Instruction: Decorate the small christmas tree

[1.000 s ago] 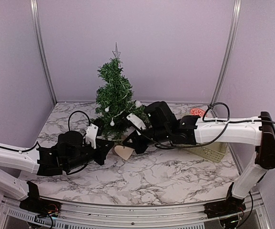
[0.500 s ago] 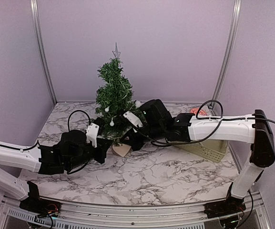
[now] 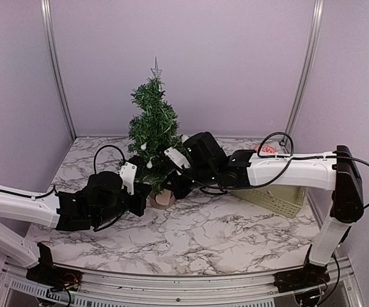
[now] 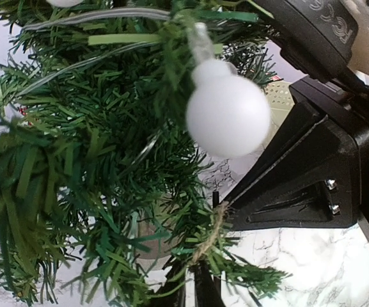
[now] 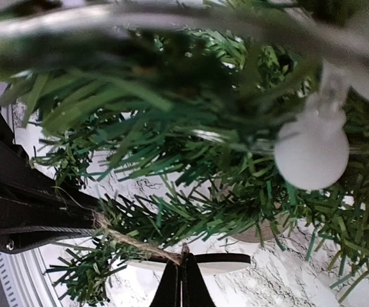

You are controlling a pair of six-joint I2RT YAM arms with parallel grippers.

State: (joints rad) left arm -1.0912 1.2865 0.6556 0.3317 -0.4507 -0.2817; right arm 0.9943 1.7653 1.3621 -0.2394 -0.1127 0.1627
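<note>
**top view:** the small christmas tree (image 3: 153,128) is standing upright toward the back of the marbled counter (image 3: 222,236), with a thin wire star (image 3: 156,66) capping its tip. both arms are reaching in low, one from each side of the tree, and meeting at its lowest branches. a pale perforated basket (image 3: 280,199) is sitting to the tree's right, partly behind the right arm. this view is not resolving the fingertips.

**wrist views:** these are showing what the top view is hiding. the left end effector (image 4: 187,288) is pressing its fingers together on a strand of rough, hairy jute twine (image 5: 133,242) under the tree's bristly, flat-needled boughs. the right end effector (image 5: 183,281) is likewise clamping shut on the twine's other end, where a thin pale tag (image 5: 222,262) is appearing edge-on. the twine is stretching between the two, across the needles near a low branch's tip. a smooth, matte white ball (image 4: 227,115) on a clear stem is hanging among the branches above.
</note>
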